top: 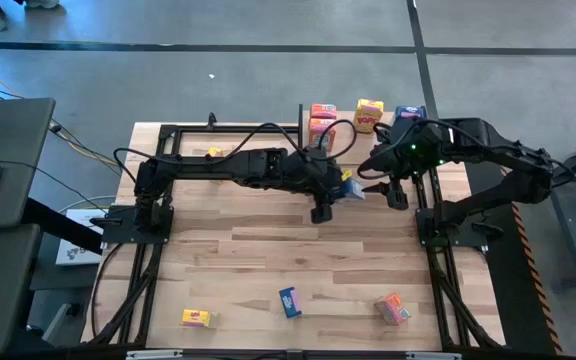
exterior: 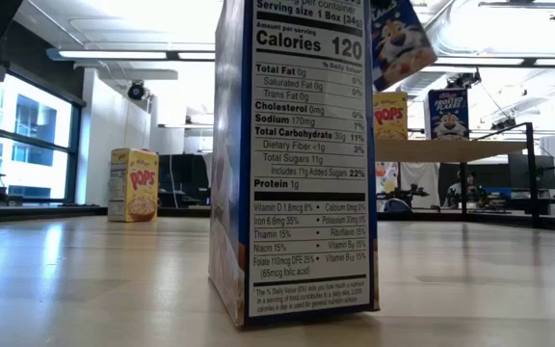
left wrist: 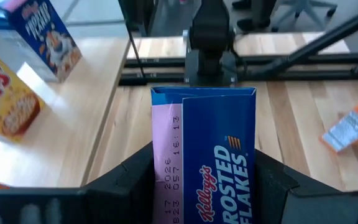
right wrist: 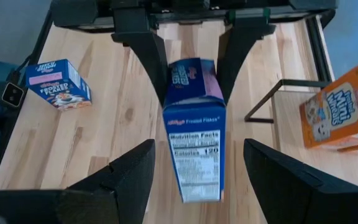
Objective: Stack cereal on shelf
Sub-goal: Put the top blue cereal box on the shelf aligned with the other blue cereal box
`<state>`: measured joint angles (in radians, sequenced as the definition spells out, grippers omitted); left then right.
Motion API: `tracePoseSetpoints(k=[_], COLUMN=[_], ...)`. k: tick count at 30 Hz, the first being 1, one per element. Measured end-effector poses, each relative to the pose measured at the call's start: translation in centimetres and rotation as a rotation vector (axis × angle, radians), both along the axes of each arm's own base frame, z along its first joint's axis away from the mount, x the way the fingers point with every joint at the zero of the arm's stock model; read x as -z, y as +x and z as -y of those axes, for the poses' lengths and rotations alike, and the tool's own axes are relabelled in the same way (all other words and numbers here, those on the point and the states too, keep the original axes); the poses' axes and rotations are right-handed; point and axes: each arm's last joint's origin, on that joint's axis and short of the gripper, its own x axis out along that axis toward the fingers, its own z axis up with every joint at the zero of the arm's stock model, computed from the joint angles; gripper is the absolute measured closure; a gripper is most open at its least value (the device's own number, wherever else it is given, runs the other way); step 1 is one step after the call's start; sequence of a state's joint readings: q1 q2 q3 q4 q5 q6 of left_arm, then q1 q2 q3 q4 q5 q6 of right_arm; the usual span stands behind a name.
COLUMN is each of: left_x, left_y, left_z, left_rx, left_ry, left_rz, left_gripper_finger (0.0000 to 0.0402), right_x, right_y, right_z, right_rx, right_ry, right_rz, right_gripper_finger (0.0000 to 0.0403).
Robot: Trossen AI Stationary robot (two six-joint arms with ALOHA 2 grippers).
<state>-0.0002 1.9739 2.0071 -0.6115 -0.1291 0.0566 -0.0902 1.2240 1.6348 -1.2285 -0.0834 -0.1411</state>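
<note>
the slatted tabletop [top: 268, 260] is carrying everything, and the raised shelf [top: 388, 140] is sitting at about one o'clock on it, already bearing an orange box [top: 322, 120], a yellow pops box [top: 369, 114] and a blue box [top: 409, 113] along its far edge. the left arm is reaching across from nine o'clock, and the left gripper [top: 345, 187] is clamping a blue frosted flakes box [left wrist: 213, 162] by its two broad faces, holding it in the air near the table's centre, just off the shelf's near edge. the right gripper [right wrist: 194, 180] is hovering at three o'clock of that box with its fingers spread on either side, not touching it. three more small boxes are lying along the six o'clock edge: yellow [top: 196, 318], blue [top: 289, 301] and orange [top: 392, 309].

the risk, as i'm judging it, is in a handover: if the left lets go before the right closes, the tilted box is likely dropping; a swing toward the shelf could also be knocking the standing boxes over.
</note>
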Motion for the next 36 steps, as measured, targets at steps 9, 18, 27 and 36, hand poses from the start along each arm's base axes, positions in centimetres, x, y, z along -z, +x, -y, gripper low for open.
tracePoseSetpoints(k=[9, 18, 27, 36], left_x=[-0.8, -1.3, -1.7, -1.6], left_y=[0.5, 0.7, 0.9, 0.9], left_z=[0.0, 0.0, 0.0, 0.0], left_rx=[0.0, 0.0, 0.0, 0.006], left_ry=[0.0, 0.0, 0.0, 0.019], left_rz=[0.097, 0.158, 0.2, 0.194], left_gripper_finger=[0.0227, 0.0227, 0.0227, 0.0227], right_x=[-0.2, -0.2, -0.4, 0.2], right_y=[0.2, 0.2, 0.4, 1.4], right_z=[0.0, 0.0, 0.1, 0.1], right_rx=[-0.019, -0.02, -0.015, -0.016], right_ry=[-0.018, -0.017, -0.025, -0.021], right_rz=[0.023, 0.028, 0.062, 0.023], right_gripper_finger=[0.0164, 0.0164, 0.0164, 0.0204])
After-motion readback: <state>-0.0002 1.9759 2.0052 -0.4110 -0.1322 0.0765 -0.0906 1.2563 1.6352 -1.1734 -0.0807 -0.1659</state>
